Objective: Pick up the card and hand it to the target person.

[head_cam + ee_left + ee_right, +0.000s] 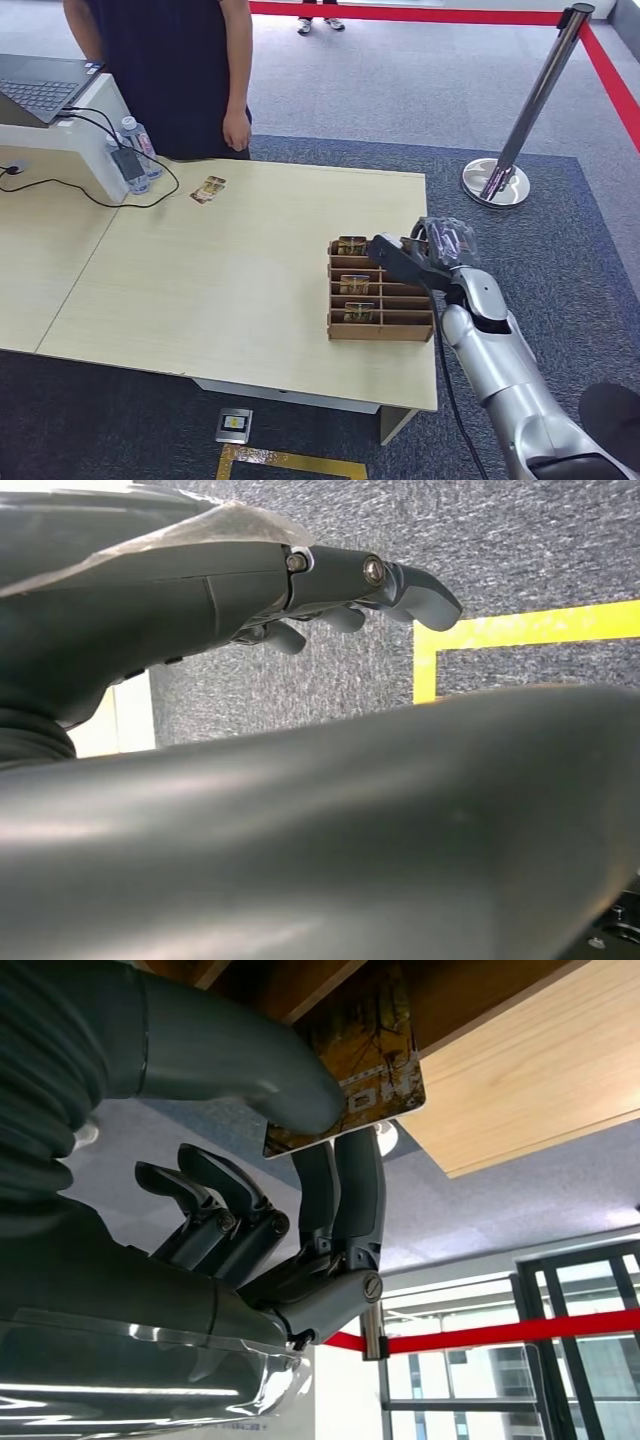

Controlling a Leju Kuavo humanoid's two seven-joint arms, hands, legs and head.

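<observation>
Right hand [302, 1220] pinches a card [355, 1070] between thumb and two fingers, the rest curled aside, a grip that suits lifting a thin card edge-on out of its slot. From the head view the hand [411, 255] sits at the wooden card rack [381, 325] near the table [226, 280] edge, and the card itself can be made out there. Left hand [340, 585] hangs over carpet, fingers loosely bent, holding nothing. Farther off, a person [181, 70] waits across the table, presumably the recipient.

Grey carpet [392, 90], yellow floor line [423, 14], light wood table [249, 270].
</observation>
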